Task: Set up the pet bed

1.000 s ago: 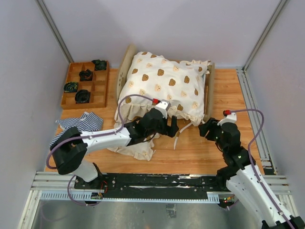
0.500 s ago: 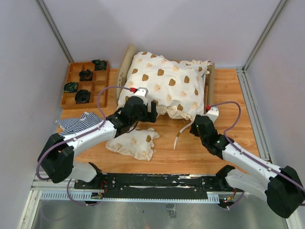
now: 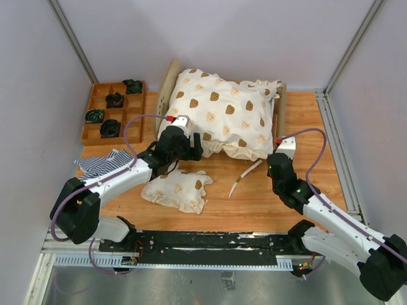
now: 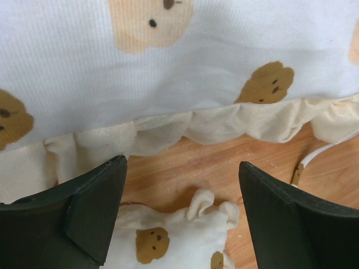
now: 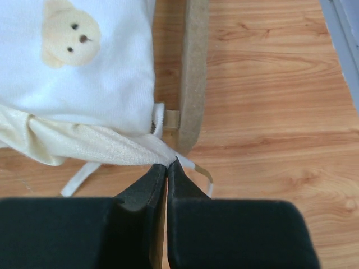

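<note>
The pet bed stands at the back middle, a light wooden frame almost covered by a cream bear-print quilt. My left gripper hangs open at the quilt's near left edge; in the left wrist view its fingers straddle bare wood, with the ruffled quilt above and a small bear-print pillow below. My right gripper is shut on the ruffle at the quilt's near right corner, next to the bed's end board.
A brown compartment tray with dark items sits at the back left. A blue-and-white striped cloth lies crumpled near the left edge. The small pillow lies near the front. A white tie strap trails on the wood.
My right gripper has reached forward to the quilt's near right corner and shut on its ruffle. The left gripper moved from over the bare wood right of the small pillow back and left to the quilt's edge.
</note>
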You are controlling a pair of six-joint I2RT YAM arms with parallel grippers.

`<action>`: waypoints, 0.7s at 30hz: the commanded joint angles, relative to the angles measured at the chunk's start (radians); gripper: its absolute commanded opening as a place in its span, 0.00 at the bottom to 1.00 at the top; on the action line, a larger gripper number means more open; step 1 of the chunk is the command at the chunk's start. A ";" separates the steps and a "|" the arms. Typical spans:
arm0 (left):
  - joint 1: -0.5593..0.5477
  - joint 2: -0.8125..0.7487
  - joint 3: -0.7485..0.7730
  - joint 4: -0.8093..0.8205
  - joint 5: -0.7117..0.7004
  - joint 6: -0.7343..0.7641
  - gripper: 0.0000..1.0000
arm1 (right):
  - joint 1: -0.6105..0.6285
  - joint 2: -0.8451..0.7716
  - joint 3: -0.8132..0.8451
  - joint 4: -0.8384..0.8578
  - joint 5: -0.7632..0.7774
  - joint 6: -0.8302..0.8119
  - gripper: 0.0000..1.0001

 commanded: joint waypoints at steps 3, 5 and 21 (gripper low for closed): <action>0.030 -0.024 -0.004 0.002 0.011 0.023 0.84 | -0.066 -0.031 0.070 -0.156 0.014 -0.132 0.00; 0.040 -0.017 -0.002 0.002 0.007 0.021 0.83 | -0.071 -0.050 0.085 -0.173 -0.016 -0.164 0.00; 0.047 -0.098 -0.052 0.064 0.207 -0.025 0.76 | -0.076 -0.060 0.300 -0.494 -0.299 -0.083 0.42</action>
